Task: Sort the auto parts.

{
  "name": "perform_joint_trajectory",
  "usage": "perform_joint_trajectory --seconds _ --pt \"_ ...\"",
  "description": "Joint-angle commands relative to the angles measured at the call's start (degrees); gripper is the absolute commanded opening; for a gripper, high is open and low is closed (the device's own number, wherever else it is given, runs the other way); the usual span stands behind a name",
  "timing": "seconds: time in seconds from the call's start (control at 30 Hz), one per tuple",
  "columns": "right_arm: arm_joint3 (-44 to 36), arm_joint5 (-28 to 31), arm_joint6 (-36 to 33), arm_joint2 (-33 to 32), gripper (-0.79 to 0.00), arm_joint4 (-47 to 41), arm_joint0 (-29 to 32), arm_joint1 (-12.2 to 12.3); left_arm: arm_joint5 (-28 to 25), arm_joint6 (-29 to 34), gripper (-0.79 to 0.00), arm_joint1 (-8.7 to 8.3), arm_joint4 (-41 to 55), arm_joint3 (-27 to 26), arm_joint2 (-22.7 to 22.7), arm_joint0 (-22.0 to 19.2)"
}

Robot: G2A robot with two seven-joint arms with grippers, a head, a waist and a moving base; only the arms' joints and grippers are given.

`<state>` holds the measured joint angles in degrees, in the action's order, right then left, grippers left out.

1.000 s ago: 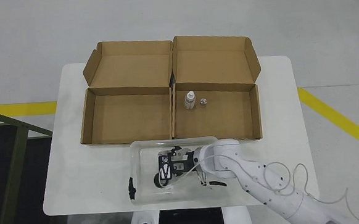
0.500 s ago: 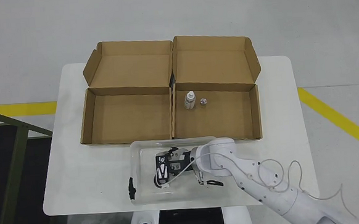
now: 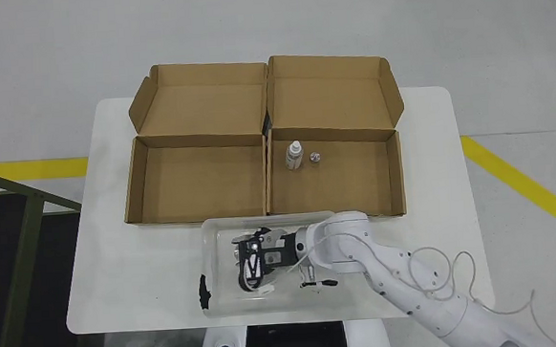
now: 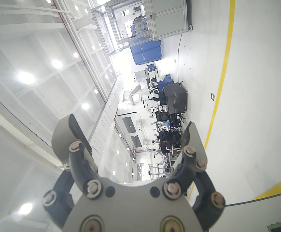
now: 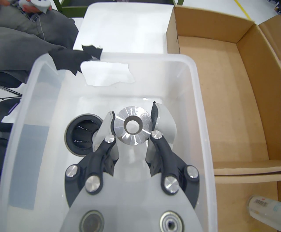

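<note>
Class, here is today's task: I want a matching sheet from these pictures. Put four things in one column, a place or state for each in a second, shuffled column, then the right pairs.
Things
1. silver disc
2. black ring
3. white bottle
4. left gripper

Places or states
A. standing in a cardboard box
B. open, holding nothing
C. between the fingers of the right gripper, in the clear bin
D. in the clear bin, beside the right gripper

Pairs: 1-C, 2-D, 3-A, 4-B

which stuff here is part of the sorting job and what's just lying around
Job: silver part in the right gripper, black ring part, clear bin, left box, right box with bottle and small round part.
Lying about: black scrap on bin rim, white table.
</note>
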<state>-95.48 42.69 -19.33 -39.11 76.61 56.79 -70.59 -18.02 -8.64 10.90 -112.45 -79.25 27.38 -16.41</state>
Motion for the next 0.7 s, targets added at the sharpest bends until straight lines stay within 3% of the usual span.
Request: perform_joint_trajectory --seconds 0.0,0.67 --pt "-0.8 0.2 0.9 -0.5 -0.785 -0.5 0.4 0.1 0.0 0.0 0.0 0.0 0.0 0.0 0.0 0.0" --pt "-9.1 0.5 8.1 -8.3 -0.785 -4.4 4.0 1.6 0.0 0.0 0.0 0.0 0.0 0.0 0.0 0.0"
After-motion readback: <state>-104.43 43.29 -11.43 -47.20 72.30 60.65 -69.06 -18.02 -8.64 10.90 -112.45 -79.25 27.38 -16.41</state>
